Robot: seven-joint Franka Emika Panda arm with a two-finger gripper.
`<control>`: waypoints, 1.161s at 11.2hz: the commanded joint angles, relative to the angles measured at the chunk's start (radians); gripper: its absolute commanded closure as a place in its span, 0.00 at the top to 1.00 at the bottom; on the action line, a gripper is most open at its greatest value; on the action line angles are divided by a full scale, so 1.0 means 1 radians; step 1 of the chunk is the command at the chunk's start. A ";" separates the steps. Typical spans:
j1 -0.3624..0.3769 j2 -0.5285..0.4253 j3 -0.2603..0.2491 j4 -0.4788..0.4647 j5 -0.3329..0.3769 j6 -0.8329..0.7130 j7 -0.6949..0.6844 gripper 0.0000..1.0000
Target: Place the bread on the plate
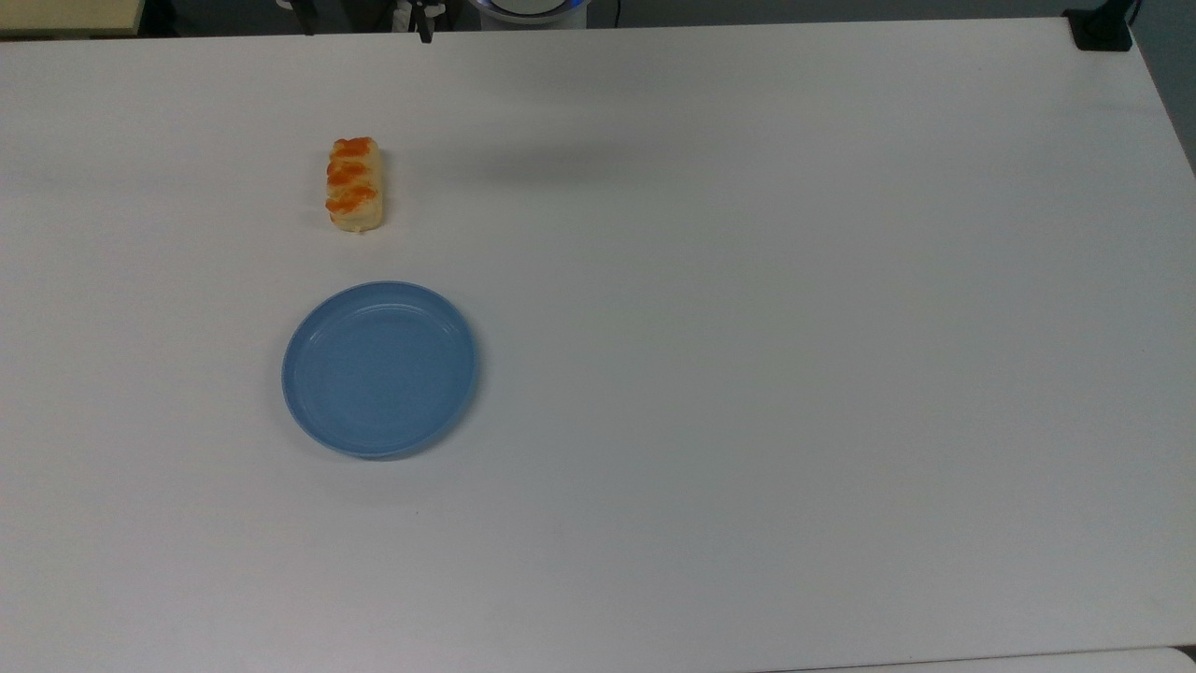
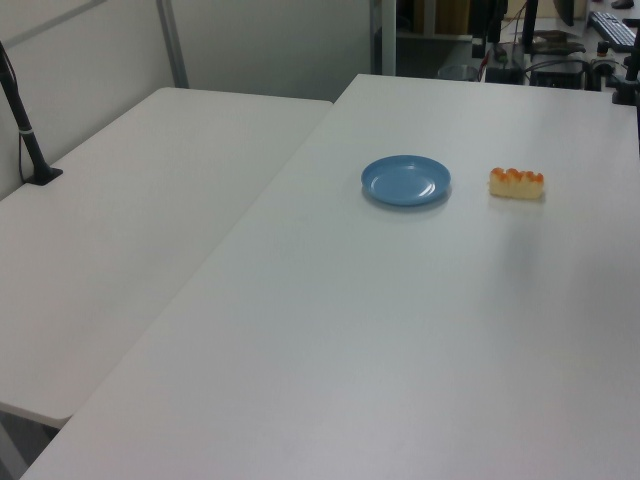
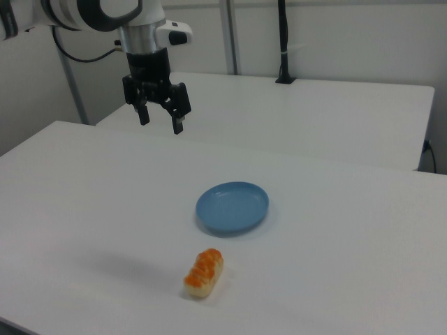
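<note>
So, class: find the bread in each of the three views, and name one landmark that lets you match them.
Top view: bread upper left, above the plate.
Left view: bread upper right, right of the plate.
Right view: bread bottom centre, below the plate.
Shared landmark: the plate.

You have a pale-yellow bread (image 1: pixel 355 185) with diagonal orange-brown glazed stripes across its top. Your plate (image 1: pixel 380 370) is plain light blue, unmarked. The bench (image 1: pixel 747 327) under both is plain white. In the right view your gripper (image 3: pixel 159 124) is black, on an arm (image 3: pixel 91 14) of white shells with dark joints.
</note>
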 commanded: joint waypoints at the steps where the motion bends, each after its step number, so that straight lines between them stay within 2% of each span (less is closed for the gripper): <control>1: 0.003 0.008 0.000 0.005 -0.013 -0.022 0.001 1.00; 13: 0.001 0.005 0.000 0.002 -0.013 -0.032 -0.012 1.00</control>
